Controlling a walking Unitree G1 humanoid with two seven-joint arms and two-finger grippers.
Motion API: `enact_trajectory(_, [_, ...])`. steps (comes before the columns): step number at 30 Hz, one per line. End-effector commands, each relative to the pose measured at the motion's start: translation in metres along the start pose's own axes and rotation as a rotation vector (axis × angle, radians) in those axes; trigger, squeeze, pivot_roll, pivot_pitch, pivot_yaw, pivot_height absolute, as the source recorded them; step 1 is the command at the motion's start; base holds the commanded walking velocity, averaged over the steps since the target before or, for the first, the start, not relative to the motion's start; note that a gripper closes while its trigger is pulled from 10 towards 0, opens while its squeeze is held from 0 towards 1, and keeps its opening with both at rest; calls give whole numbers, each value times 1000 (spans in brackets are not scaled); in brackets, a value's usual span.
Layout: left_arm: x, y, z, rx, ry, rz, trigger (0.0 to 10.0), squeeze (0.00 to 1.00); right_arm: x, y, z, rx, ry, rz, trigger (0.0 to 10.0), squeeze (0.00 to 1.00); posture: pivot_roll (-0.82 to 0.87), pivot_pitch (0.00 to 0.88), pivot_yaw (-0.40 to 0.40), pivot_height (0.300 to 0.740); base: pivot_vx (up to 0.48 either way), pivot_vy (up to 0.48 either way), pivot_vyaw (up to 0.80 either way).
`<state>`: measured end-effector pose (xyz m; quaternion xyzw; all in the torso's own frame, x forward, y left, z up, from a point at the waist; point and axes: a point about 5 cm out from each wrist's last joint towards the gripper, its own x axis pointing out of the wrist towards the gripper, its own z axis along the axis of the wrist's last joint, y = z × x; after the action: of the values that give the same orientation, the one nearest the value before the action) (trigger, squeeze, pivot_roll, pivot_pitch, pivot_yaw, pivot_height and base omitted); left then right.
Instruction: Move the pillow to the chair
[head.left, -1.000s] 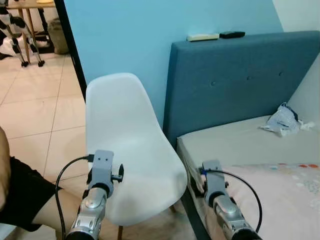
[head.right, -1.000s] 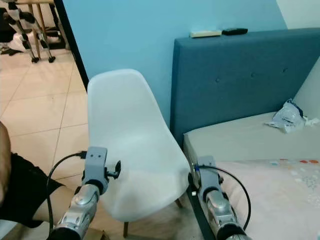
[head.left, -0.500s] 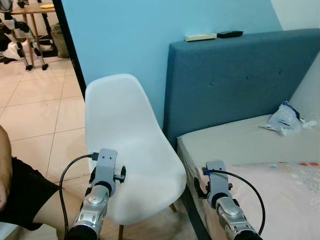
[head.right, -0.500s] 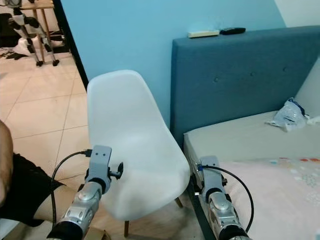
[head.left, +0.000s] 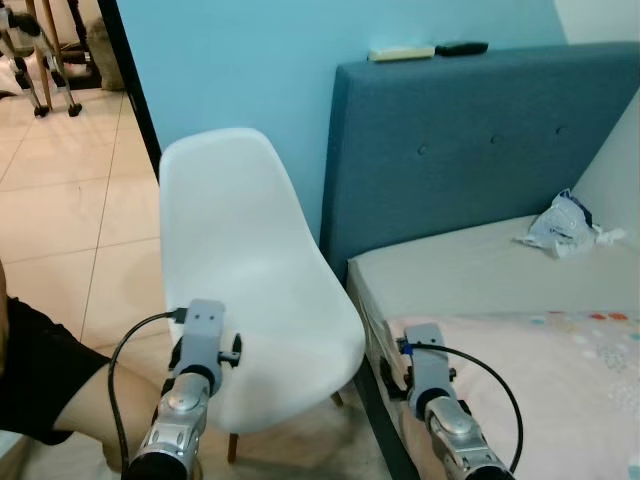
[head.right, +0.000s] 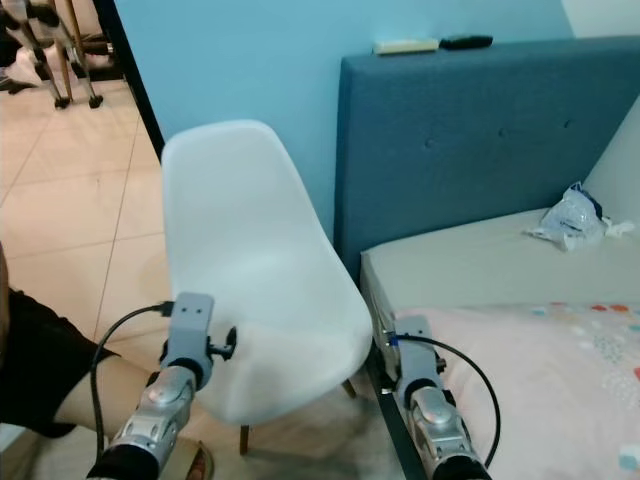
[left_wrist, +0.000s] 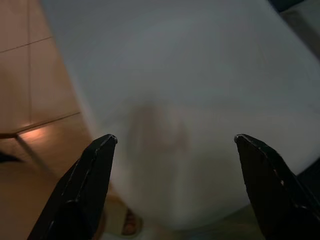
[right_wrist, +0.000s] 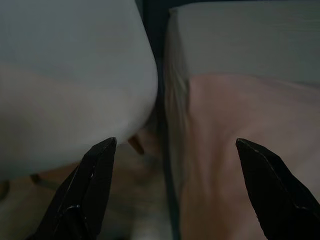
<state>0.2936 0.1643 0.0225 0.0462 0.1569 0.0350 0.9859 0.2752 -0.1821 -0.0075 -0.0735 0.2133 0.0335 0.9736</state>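
Observation:
A white shell chair (head.left: 250, 290) stands on the tiled floor beside the bed, its seat bare. A white wall stands beside the blue headboard (head.left: 470, 150) at the far right. Both arms reach forward low in the eye views. My left gripper (left_wrist: 175, 139) is open, its black fingers (left_wrist: 85, 185) spread wide over the chair seat (left_wrist: 190, 100). My right gripper (right_wrist: 175, 141) is open over the gap between the chair's edge (right_wrist: 75, 90) and the mattress side, with nothing between its fingers.
A pink patterned blanket (head.left: 560, 390) covers the near part of the bed, and a crumpled plastic bag (head.left: 560, 222) lies near the headboard. Two remotes (head.left: 400, 52) rest on top of the headboard. A person's leg (head.left: 40, 380) is at the left.
The whole picture has shifted a little, so the camera has tilted down a little. Both arms have moved a little, with fingers apart.

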Motion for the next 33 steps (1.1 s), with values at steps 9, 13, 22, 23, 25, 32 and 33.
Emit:
enact_trajectory(9, [0,-5,3,-11,-11,18,10000,0,3,7,6,-49,2,79,10000,0,-50,112,-49,740,0,0,0])
enact_trajectory(13, [2,-12,0,32,1,-30,10000,0,2,-1,0,-4,22,6,10000,0,-33,79,-12,740,0,0,0])
enact_trajectory(22, [8,-5,12,54,-17,-39,10000,0,1,0,4,20,-20,-67,10000,0,-16,82,20,740,0,0,0])
enact_trajectory(23, [8,-5,12,34,-14,-36,10000,0,2,-3,9,31,-45,-76,10000,0,-27,81,27,740,0,0,-638])
enact_trajectory(25, [8,-5,11,18,-10,-34,10000,0,3,-6,12,35,-64,-91,10000,0,-34,78,29,740,0,0,-719])
enact_trajectory(32, [6,-14,9,-4,-5,-54,10000,0,4,-23,17,47,-62,-143,10000,0,-47,73,16,740,0,0,-800])
enact_trajectory(33, [6,-14,9,-4,-5,-54,10000,0,4,-23,17,47,-62,-143,10000,0,-47,73,16,740,0,0,-800])
